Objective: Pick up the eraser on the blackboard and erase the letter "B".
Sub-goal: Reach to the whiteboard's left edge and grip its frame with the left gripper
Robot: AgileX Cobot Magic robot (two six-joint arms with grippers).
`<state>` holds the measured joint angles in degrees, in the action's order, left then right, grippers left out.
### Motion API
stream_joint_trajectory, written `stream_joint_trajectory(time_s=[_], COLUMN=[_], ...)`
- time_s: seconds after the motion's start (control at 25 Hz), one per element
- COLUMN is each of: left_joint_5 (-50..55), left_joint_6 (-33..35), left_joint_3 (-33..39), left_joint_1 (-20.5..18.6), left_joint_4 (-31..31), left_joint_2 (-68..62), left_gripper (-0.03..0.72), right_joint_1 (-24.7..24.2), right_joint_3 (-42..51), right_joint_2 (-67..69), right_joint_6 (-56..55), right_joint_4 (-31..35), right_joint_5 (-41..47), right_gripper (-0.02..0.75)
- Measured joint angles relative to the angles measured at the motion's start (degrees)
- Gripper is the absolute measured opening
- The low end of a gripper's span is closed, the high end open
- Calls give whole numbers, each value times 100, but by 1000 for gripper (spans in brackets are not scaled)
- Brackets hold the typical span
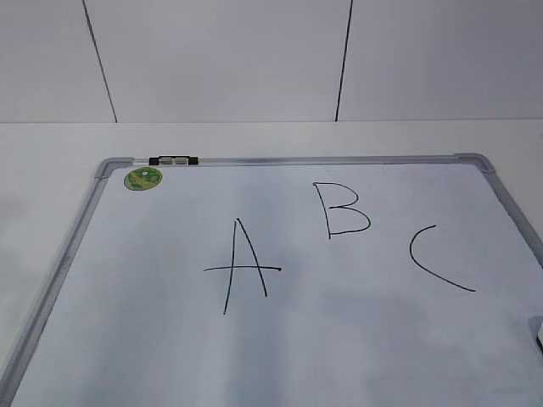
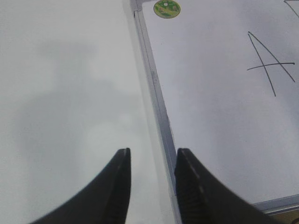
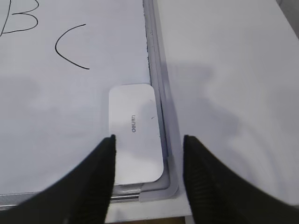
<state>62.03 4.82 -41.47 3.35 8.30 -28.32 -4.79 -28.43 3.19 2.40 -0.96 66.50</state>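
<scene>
The blackboard (image 1: 356,348) lies flat on the table and bears a black "A" (image 1: 242,267), the letter "B" (image 1: 341,209) and a "C" (image 1: 434,259). The eraser (image 3: 134,133), a white rounded block with small grey lettering, lies in the board's near right corner against the frame. Only its edge shows in the exterior view (image 1: 538,329). My right gripper (image 3: 148,140) is open and hovers above the eraser's near end, one finger on each side. My left gripper (image 2: 152,156) is open and empty above the board's left frame (image 2: 156,93). Neither gripper shows in the exterior view.
A round green magnet (image 1: 142,178) sits in the board's far left corner. A thin black-and-white marker (image 1: 172,160) lies on the far frame. The white table (image 1: 51,170) surrounds the board, with a white wall behind. The table's near edge shows below the right gripper.
</scene>
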Motion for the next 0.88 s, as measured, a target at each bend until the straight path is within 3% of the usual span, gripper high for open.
stream_joint_trajectory(time_s=[0.12,0.2,0.6,0.88], left_joint_5=[-22,-22,-169,-367], left_joint_6=[-13,-13,-13,-17], left_joint_3=[-159,-222,-665,-1395], left_joint_1=[0,0,0,0], left_joint_4=[12,54,172,180], left_joint_2=[-603,-1076,-3287,-4692], left_gripper=[266,267,309,319], right_joint_1=[0,0,0,0], right_joint_3=[0,0,-719,-1121], right_joint_2=[419,783,2451,3511], right_joint_6=[-293,-352,-402,-402], right_joint_4=[0,24,674,920], right_joint_5=[10,10,261,483], right_gripper=[529,565,581,581])
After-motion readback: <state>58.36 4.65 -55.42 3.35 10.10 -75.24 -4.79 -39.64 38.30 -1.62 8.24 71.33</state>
